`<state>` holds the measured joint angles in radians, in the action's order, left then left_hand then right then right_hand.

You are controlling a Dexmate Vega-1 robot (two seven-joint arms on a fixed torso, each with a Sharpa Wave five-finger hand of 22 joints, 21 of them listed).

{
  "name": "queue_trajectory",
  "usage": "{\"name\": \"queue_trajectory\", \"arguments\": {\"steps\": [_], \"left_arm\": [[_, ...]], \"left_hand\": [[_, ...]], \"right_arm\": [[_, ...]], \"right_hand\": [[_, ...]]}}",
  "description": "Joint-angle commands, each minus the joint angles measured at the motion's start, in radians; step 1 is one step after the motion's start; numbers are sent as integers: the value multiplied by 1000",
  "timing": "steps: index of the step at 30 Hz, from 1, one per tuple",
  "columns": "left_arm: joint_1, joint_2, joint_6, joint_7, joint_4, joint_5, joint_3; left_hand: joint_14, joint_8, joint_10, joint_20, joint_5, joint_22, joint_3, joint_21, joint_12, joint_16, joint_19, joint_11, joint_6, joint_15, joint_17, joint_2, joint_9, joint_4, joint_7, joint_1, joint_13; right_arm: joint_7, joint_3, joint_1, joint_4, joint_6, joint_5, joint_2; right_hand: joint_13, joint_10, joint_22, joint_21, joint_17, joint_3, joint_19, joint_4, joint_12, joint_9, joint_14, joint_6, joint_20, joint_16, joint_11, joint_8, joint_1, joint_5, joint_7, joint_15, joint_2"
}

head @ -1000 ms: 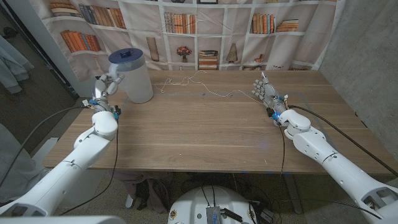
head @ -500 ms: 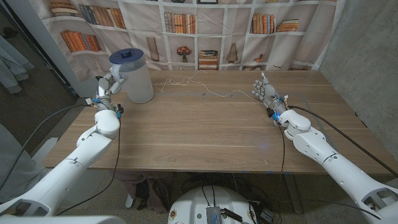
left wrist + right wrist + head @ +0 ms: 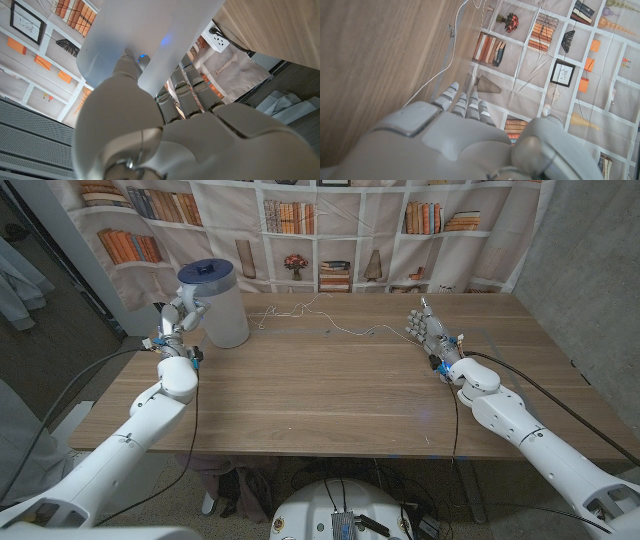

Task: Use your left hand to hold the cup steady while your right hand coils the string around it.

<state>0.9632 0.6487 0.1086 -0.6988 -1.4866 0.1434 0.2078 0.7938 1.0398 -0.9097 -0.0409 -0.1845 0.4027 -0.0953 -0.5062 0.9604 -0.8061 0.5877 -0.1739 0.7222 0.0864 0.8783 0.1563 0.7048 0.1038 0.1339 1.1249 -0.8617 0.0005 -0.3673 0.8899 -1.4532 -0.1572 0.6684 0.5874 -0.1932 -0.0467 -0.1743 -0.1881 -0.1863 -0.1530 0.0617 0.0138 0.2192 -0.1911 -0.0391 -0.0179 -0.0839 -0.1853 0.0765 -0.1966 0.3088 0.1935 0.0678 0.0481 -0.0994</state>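
Observation:
A frosted white cup (image 3: 224, 308) with a blue lid stands at the table's far left. My left hand (image 3: 181, 313) grips its left side. In the left wrist view the cup (image 3: 150, 35) sits between the thumb and the fingers (image 3: 186, 92). A thin white string (image 3: 318, 314) lies loose on the wood, running from just right of the cup toward my right hand (image 3: 425, 329). That hand stands with its fingers apart and holds nothing. The string (image 3: 438, 74) ends close to its palm.
The wooden table (image 3: 320, 395) is backed by a curtain printed with bookshelves (image 3: 330, 220). Its left edge runs close beside the cup. Black cables trail from both forearms.
The cup and my left hand have shifted slightly to the right. The right hand and the string have not moved.

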Motion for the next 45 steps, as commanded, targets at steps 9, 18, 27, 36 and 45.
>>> {"name": "queue_trajectory", "arguments": {"steps": [9,18,27,36,45], "left_arm": [[30,-57,77,-63,7,8,-22],[45,-62,143,-26,7,36,-36],[48,-86,230,23,-9,74,-50],[45,-116,245,51,-26,99,-49],[33,-164,315,113,-14,161,-41]], "left_hand": [[25,73,-69,31,-25,70,-47,-79,52,-29,-35,56,64,92,67,52,114,-204,-65,-223,-20],[42,85,-84,46,-42,94,-114,-110,65,-35,-48,77,75,67,103,58,135,-255,-91,-251,-28],[120,110,-155,42,-26,122,-190,-169,114,-51,-26,86,148,58,125,35,140,-240,-108,-240,-59],[162,122,-167,42,-6,138,-218,-209,140,-61,-7,85,167,59,136,22,150,-222,-115,-230,-93],[160,126,-165,45,1,150,-231,-228,147,-61,-19,94,167,52,153,18,161,-220,-130,-232,-109]], "right_arm": [[0,3,12,-16,0,2,8],[0,2,13,-19,-2,2,7],[-4,2,19,-19,-8,3,3],[-5,2,19,-16,-15,0,-1],[-4,1,18,-13,-19,2,-5]], "right_hand": [[-2,-3,-4,-5,-2,2,1,0,7,-2,3,4,-5,-4,0,-4,-3,1,2,-6,0],[-2,-3,-4,-6,-2,3,2,1,7,-2,3,4,-6,-4,-1,-4,-2,1,0,-6,-1],[-2,-3,-4,-5,-2,3,1,1,6,-2,3,4,-6,-5,-2,-4,-2,1,0,-6,-1],[-2,-3,-4,-5,-1,4,2,2,6,-2,3,4,-6,-4,-3,-4,-1,1,0,-6,-1],[-2,-3,-4,-5,-1,5,2,2,6,-2,4,4,-6,-4,-2,-4,-1,1,0,-7,-2]]}}
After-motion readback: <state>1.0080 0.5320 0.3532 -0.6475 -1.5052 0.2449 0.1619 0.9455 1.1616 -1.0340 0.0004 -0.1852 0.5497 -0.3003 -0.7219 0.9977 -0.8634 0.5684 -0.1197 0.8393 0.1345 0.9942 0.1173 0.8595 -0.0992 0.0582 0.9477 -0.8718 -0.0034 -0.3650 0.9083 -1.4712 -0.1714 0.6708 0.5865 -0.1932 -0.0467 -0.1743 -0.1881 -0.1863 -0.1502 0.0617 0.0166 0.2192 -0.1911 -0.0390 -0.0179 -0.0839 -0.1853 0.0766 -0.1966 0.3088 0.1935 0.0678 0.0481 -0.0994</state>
